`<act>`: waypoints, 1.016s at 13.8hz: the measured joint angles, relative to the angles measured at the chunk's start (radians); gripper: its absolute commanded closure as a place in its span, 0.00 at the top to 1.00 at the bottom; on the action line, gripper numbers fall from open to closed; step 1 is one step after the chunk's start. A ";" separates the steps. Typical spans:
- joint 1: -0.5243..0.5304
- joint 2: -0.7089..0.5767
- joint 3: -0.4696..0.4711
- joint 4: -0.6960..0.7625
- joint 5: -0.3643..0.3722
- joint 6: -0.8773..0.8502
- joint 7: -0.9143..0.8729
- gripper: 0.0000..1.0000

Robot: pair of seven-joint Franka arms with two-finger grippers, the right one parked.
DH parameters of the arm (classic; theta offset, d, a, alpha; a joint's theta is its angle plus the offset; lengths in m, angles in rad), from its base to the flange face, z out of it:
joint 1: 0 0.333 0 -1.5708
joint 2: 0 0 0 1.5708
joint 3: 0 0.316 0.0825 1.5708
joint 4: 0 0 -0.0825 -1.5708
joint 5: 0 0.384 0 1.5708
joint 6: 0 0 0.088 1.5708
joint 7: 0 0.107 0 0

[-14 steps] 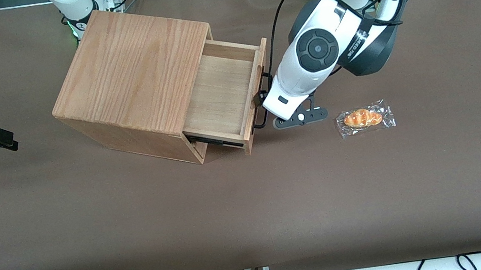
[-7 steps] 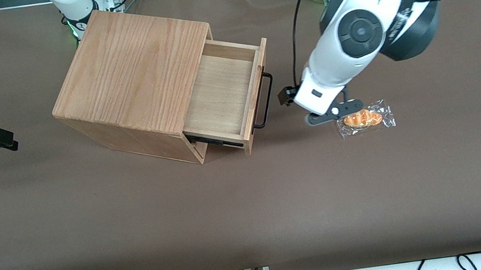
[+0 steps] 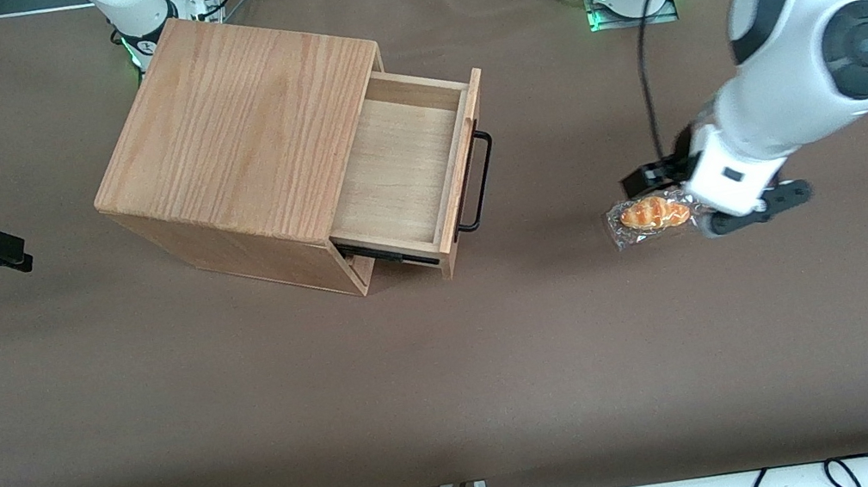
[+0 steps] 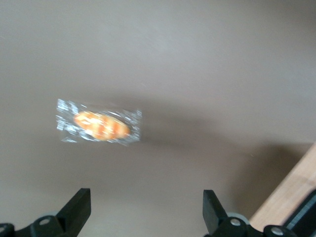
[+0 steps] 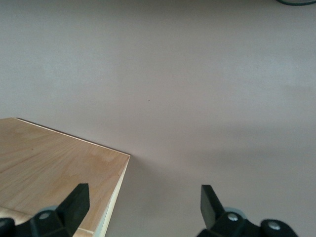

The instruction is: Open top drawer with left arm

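Across the brown table [image 3: 252, 412] you have the oak-grain cabinet [image 3: 241, 126] standing toward the parked arm's end, close to the edge farthest from the front camera. Its top drawer [image 3: 409, 169] is pulled well out, so you can see the pale plywood floor inside, and the thin black bar handle [image 3: 477, 183] on the drawer's front is free, with nothing touching it. The left arm [image 3: 817, 78] reaches out above the working arm's end of the table, well apart from the cabinet. Its gripper [image 4: 145, 213] hangs above the tabletop just beside the wrapped bread roll [image 3: 656, 213], on the side toward the drawer; in your wrist view the two black fingers [image 4: 79, 210] stand wide apart with nothing between them, and the roll in its clear wrapper lies flat on the brown surface, not touched by either finger. A corner of light wood [image 4: 291, 197] shows in that same view.
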 measured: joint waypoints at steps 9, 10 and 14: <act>0.058 -0.007 -0.002 0.044 0.075 -0.060 0.102 1.00; 0.056 -0.014 0.006 0.045 0.075 -0.062 0.122 1.00; -0.013 -0.053 0.178 0.044 0.047 -0.066 0.260 1.00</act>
